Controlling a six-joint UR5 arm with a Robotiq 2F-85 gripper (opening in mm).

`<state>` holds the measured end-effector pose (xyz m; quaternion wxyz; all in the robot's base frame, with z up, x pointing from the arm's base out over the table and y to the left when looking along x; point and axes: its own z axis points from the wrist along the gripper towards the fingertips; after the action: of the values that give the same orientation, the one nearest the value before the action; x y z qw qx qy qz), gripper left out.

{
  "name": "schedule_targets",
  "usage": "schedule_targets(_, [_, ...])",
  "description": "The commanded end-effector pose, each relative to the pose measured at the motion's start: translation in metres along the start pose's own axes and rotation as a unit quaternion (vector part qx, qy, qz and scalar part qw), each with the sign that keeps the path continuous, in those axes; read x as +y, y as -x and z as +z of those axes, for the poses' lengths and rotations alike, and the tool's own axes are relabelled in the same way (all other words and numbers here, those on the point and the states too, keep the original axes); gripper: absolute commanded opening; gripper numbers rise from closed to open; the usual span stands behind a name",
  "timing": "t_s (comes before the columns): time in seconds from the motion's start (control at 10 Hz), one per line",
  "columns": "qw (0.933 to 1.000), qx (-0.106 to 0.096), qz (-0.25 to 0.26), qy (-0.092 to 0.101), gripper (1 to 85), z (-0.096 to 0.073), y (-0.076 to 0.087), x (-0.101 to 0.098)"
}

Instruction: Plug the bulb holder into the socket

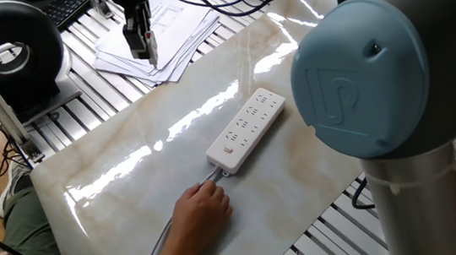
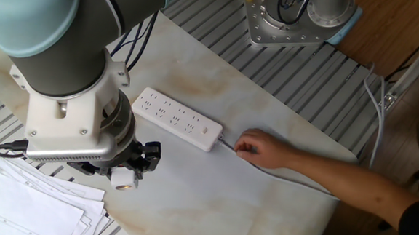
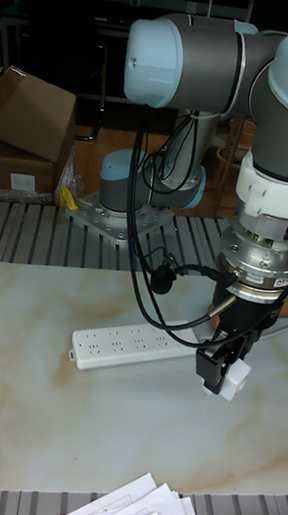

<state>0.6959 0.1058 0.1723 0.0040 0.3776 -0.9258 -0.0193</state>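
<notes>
The socket (image 1: 247,128) is a long white power strip lying on the marble table, also seen in the other fixed view (image 2: 176,119) and the tall view (image 3: 141,342). My gripper (image 2: 128,172) hangs above the table edge near the papers, well away from the strip, shut on the small white bulb holder (image 2: 123,178). The holder (image 3: 233,377) sticks out below the fingers, raised off the table, with its round end facing outward. In one fixed view the gripper (image 1: 143,45) is at the top, over the papers.
A person's hand (image 1: 203,211) rests on the grey cable (image 2: 293,177) just past the strip's switch end. A stack of papers (image 1: 155,37) lies at the table's edge under the gripper. A black round device (image 1: 8,53) and metal slats surround the table.
</notes>
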Motion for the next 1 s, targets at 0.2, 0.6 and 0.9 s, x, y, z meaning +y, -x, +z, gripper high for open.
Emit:
schedule_targets(0.2, [1.0000, -0.002, 0.001, 0.002, 1.3, -0.0011, 0.0013, 0.0010])
schedule_targets(0.6, [1.0000, -0.005, 0.003, 0.006, 1.3, -0.0005, 0.0039, 0.0037])
schedule_targets(0.9, [1.0000, -0.001, 0.005, 0.000, 1.3, 0.0019, -0.0006, -0.0008])
